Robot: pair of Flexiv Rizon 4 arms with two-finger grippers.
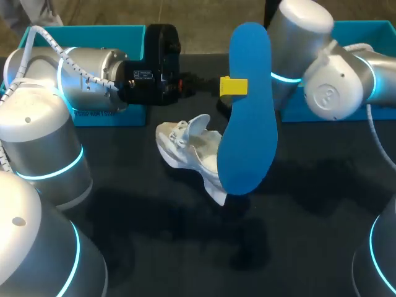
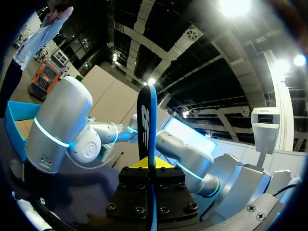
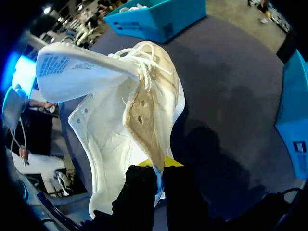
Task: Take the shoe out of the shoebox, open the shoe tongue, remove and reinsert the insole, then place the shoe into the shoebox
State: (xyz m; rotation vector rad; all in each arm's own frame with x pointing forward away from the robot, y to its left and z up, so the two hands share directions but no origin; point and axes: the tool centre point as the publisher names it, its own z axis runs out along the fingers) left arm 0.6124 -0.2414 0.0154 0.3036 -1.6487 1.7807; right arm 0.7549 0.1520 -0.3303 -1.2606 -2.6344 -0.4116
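The blue insole (image 1: 249, 111) is held upright over the table's middle, clamped by the left gripper (image 2: 150, 166). The white shoe (image 1: 189, 151), just left of it, is pinched at its edge by the right gripper (image 3: 156, 169).

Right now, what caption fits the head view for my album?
Left gripper holds the blue insole upright above the white shoe.

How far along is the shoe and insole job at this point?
Done: the shoe is out on the table, its tongue is pulled open, and the insole is out. In hand: the left gripper holds the blue insole upright, outside the shoe, while the right gripper pinches the shoe's rim. Left: reinsert the insole, then put the shoe into the shoebox.
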